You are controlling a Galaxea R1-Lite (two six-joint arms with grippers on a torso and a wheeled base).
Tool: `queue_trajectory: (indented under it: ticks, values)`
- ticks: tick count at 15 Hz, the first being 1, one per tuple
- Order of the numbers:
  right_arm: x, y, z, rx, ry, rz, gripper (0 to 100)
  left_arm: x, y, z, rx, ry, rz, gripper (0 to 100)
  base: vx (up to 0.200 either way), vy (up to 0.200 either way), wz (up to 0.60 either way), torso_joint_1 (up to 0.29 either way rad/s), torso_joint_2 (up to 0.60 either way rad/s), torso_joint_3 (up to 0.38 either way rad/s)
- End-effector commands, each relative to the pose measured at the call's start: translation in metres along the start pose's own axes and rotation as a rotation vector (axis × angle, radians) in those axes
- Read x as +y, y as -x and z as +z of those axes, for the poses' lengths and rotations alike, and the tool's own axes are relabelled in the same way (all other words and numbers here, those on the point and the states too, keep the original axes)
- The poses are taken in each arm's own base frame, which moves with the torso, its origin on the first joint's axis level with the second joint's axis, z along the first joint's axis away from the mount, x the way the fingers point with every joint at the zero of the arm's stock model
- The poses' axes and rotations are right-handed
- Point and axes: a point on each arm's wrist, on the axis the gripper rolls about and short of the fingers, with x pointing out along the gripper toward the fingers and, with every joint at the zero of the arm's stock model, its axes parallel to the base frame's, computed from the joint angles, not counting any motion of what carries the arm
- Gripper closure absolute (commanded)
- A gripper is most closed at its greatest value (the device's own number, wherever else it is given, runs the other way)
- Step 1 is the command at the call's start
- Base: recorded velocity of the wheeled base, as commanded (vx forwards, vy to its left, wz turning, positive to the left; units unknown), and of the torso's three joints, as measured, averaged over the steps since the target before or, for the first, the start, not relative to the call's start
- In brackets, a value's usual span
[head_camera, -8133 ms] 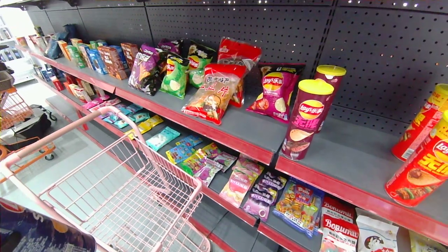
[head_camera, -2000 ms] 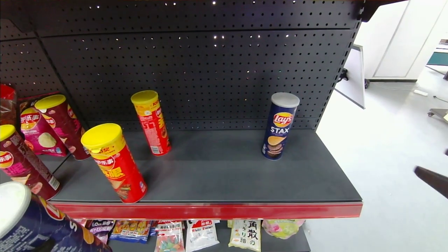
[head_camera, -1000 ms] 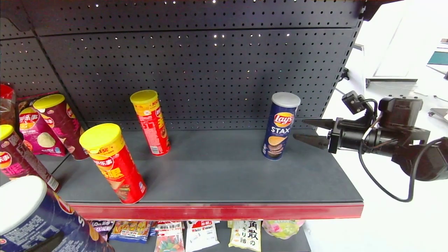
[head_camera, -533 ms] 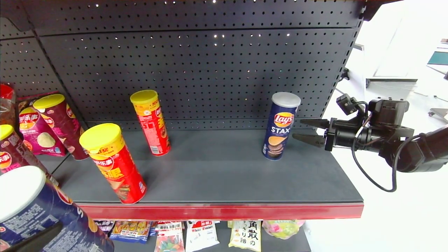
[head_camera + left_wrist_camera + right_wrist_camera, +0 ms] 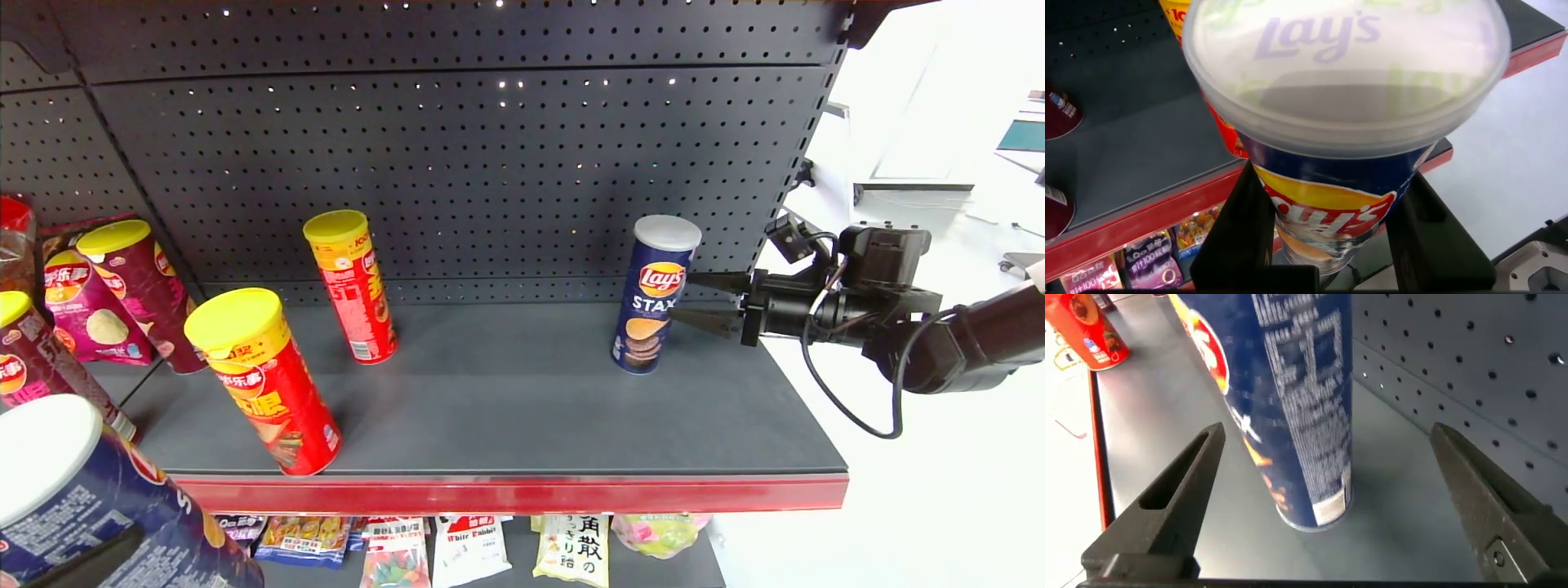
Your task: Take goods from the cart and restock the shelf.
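A dark blue chip can with a grey lid stands upright at the right end of the grey shelf. My right gripper is open at its right side, one finger on either side of its edge. In the right wrist view the can stands just beyond the gripper, in the gap between the spread fingers. My left gripper is shut on a second dark blue chip can with a white lid. That can is held low at the left, in front of the shelf's red edge.
Two red cans with yellow lids stand on the shelf's left half. Maroon cans and chip bags stand further left. Bare shelf lies between the red cans and the blue can. A lower shelf holds snack bags. The shelf ends at the right.
The head camera turned from the cart to the shelf's right end. My right arm came in from the right and moved left up to the standing blue can. The held can stayed at about the same height.
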Motion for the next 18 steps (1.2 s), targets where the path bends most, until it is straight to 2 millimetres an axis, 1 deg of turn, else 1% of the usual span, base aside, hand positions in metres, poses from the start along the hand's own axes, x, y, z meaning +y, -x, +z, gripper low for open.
queue_trajectory:
  ticks: [1,7,8,11,13,15,16,18]
  values:
    - [-0.001,-0.007,0.002,-0.007,0.010,0.012,0,0.000,0.001,0.000,-0.004,-0.003,0.000,100,0.000,0.000,0.00,0.000,0.00,0.000]
    - [0.007,-0.019,0.003,-0.007,0.016,0.048,0,0.000,0.001,0.000,-0.006,-0.004,0.006,100,0.000,0.000,0.00,0.000,0.00,0.000]
    - [0.011,-0.025,0.004,-0.006,0.017,0.060,0,-0.001,0.002,0.000,-0.008,-0.005,0.010,100,0.000,0.000,0.00,0.000,0.00,0.000]
    - [0.017,-0.033,0.003,-0.004,0.022,0.079,0,0.000,0.002,0.000,-0.008,-0.005,0.013,100,0.000,0.000,0.00,0.000,0.00,0.000]
    - [0.017,-0.037,0.005,-0.009,0.031,0.084,0,-0.001,0.002,0.000,-0.008,-0.005,0.014,100,0.000,0.000,0.00,0.000,0.00,0.000]
    - [0.012,-0.041,0.008,-0.020,0.045,0.081,0,-0.001,0.003,-0.001,-0.014,-0.007,0.013,100,0.000,0.000,0.00,0.000,0.00,0.000]
    - [0.010,-0.043,0.008,-0.022,0.051,0.080,100,-0.002,0.004,-0.001,-0.016,-0.009,0.014,100,0.000,0.000,0.00,0.000,0.00,0.000]
    - [0.012,-0.048,0.009,-0.025,0.054,0.089,100,-0.001,0.004,-0.001,-0.015,-0.008,0.015,100,0.000,0.000,0.00,0.000,0.00,0.000]
